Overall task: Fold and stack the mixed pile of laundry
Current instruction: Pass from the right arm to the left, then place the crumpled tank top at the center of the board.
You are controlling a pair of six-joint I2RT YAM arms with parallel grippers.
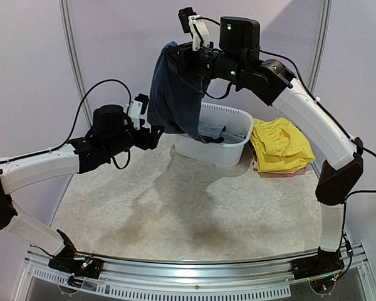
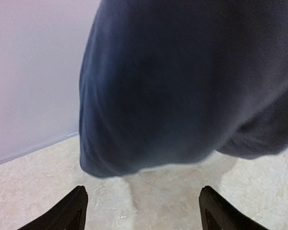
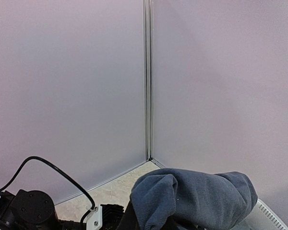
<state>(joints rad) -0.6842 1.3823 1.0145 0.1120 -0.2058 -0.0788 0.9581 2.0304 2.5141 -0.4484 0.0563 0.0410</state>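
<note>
A dark blue garment (image 1: 172, 100) from the laundry pile hangs high over the back of the table, and its lower end hangs free in front of the white basin (image 1: 220, 152). My right gripper (image 1: 177, 51) is shut on its top edge. In the right wrist view the bunched cloth (image 3: 197, 196) covers the fingers. My left gripper (image 1: 155, 135) is open beside the garment's lower left edge. In the left wrist view the cloth (image 2: 182, 81) hangs just beyond the gripper (image 2: 143, 191), with nothing between the fingers (image 2: 74, 207). A folded yellow garment (image 1: 279, 144) lies on a reddish one (image 1: 282, 170) to the right of the basin.
The basin stands at the back centre of the beige table (image 1: 194, 207), with some cloth still inside it. Grey walls enclose the table at the back and sides. My left arm (image 3: 29, 211) shows at the bottom of the right wrist view.
</note>
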